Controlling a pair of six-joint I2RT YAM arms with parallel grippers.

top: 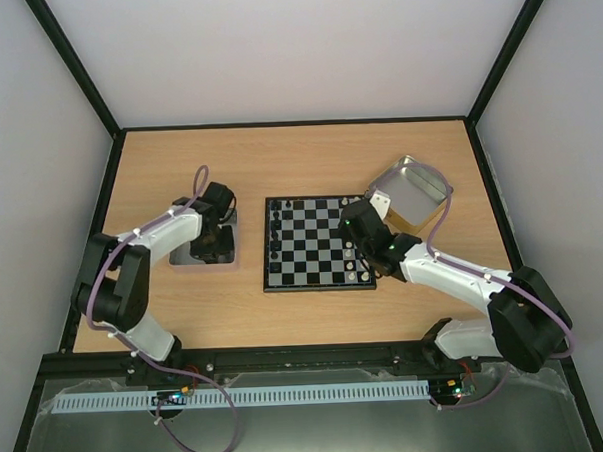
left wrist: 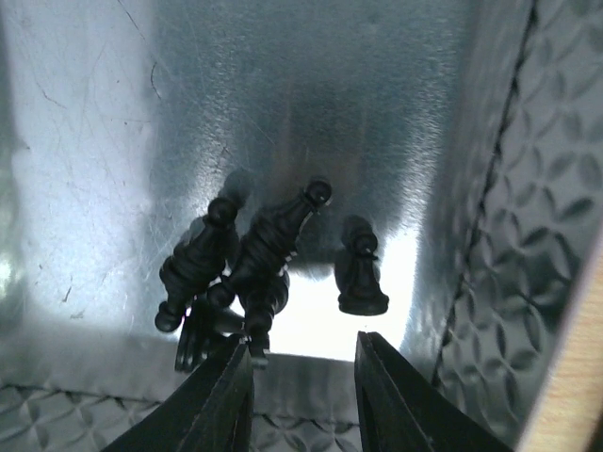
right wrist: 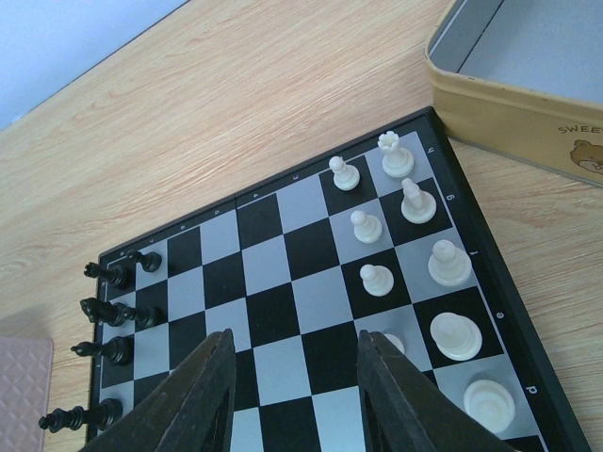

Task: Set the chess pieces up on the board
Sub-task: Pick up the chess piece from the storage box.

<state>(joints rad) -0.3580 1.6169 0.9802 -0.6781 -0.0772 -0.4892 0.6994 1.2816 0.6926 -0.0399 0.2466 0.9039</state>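
The chessboard (top: 317, 242) lies mid-table, with black pieces (top: 276, 230) along its left side and white pieces (top: 355, 264) along its right. My left gripper (left wrist: 303, 350) is open inside a shiny metal tray (left wrist: 283, 104), just short of a heap of black pieces (left wrist: 247, 254) and one black pawn (left wrist: 361, 273) lying on its side. My right gripper (right wrist: 294, 341) is open and empty above the board (right wrist: 311, 301), with white pieces (right wrist: 377, 281) to its right and black pieces (right wrist: 115, 315) at its left.
The left metal tray (top: 183, 253) sits left of the board. A yellow tin (top: 416, 191) with a bear print stands tilted at the board's right rear; it also shows in the right wrist view (right wrist: 513, 94). A pink object (right wrist: 21, 395) lies at the lower left.
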